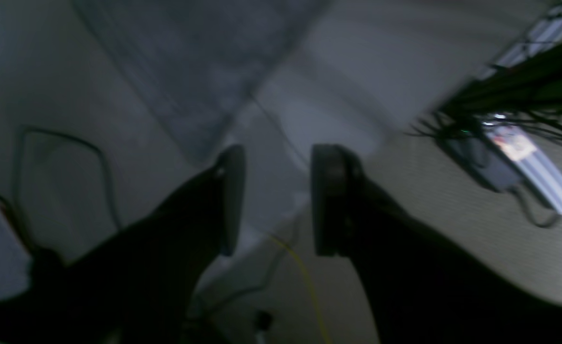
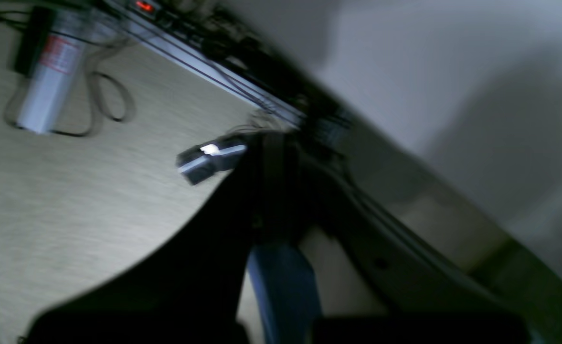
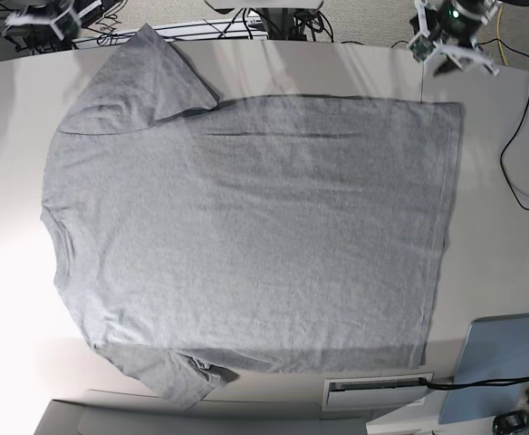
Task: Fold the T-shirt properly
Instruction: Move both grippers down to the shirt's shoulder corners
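The grey T-shirt (image 3: 246, 236) lies spread flat on the white table (image 3: 491, 227), plain side up, neck at the left and hem at the right. One sleeve points to the far left corner, the other to the near edge. My left gripper (image 3: 450, 41) hovers above the far right corner of the hem. In the left wrist view its jaws (image 1: 276, 200) stand open with nothing between them, and a blurred corner of the T-shirt (image 1: 190, 71) shows beyond. My right gripper (image 3: 47, 16) sits off the far left corner by the sleeve; its dark fingers (image 2: 273, 181) are pressed together, holding nothing.
A black cable (image 3: 518, 136) loops over the table's right side. A blue-grey pad (image 3: 500, 362) and a white slotted box (image 3: 378, 391) lie near the front right. Beyond the table edge are carpet, cables and a silver cylinder (image 2: 47, 71).
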You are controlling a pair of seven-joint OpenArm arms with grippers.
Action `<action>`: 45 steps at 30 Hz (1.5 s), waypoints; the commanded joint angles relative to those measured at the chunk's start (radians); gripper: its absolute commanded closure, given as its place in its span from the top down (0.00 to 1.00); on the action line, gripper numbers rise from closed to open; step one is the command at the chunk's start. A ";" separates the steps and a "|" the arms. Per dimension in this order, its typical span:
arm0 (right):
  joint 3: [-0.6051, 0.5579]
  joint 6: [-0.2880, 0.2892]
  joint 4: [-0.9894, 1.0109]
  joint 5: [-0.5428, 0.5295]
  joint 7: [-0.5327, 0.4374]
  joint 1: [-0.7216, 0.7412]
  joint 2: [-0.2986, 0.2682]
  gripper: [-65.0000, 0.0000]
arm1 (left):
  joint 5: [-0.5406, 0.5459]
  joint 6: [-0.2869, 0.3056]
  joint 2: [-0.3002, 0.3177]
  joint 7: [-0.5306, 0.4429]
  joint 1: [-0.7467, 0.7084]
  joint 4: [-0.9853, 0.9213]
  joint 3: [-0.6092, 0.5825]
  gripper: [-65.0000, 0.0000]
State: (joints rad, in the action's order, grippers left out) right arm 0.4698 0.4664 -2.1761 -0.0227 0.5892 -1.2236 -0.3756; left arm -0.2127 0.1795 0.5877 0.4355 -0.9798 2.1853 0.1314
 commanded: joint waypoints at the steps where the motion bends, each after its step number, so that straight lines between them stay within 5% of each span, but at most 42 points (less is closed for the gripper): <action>1: 0.025 -0.007 -0.034 0.005 0.034 0.005 -0.005 0.00 | -0.005 0.013 0.011 -0.008 0.019 0.010 0.002 0.42; 5: 0.051 -0.008 -0.070 0.004 0.123 0.071 -0.004 0.23 | -0.005 0.114 0.011 -0.008 0.127 -0.010 0.002 0.43; 9: 0.051 -0.008 -0.070 0.003 0.108 0.119 -0.004 0.41 | 0.008 0.136 0.011 -0.009 0.210 -0.028 0.002 0.43; 15: 0.051 -0.007 -0.070 0.005 0.124 0.167 -0.004 0.41 | 0.041 0.236 0.023 -0.024 0.298 -0.129 0.001 0.43; 22: 0.051 -0.007 -0.070 0.023 0.138 0.174 -0.005 0.41 | 0.002 0.291 0.117 -0.044 0.347 -0.268 -0.003 0.43; 28: 0.051 -0.007 -0.070 0.050 0.102 0.188 -0.005 0.41 | -0.073 0.261 0.175 -0.070 0.357 -0.326 -0.083 0.43; 32: 0.051 -0.006 -0.070 0.086 0.104 0.208 -0.004 0.41 | -0.110 0.175 0.180 -0.069 0.402 -0.362 -0.158 0.43; 37: 0.051 -0.007 -0.070 0.131 0.103 0.210 -0.005 0.41 | -0.110 0.180 0.180 -0.070 0.491 -0.451 -0.196 0.43; 43: 0.051 0.017 -0.070 0.155 0.098 0.210 -0.005 0.41 | -0.118 0.273 0.180 -0.110 0.536 -0.518 -0.196 0.43; 45: 0.051 0.053 -0.070 0.155 0.098 0.210 -0.005 0.41 | -0.145 0.324 0.179 -0.151 0.531 -0.518 -0.196 0.35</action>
State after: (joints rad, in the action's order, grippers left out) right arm 0.5125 0.5297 -2.2322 0.1265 0.6987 -1.0031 -0.3706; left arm -0.3698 0.4511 0.7593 0.2596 -0.4316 1.6760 -0.0574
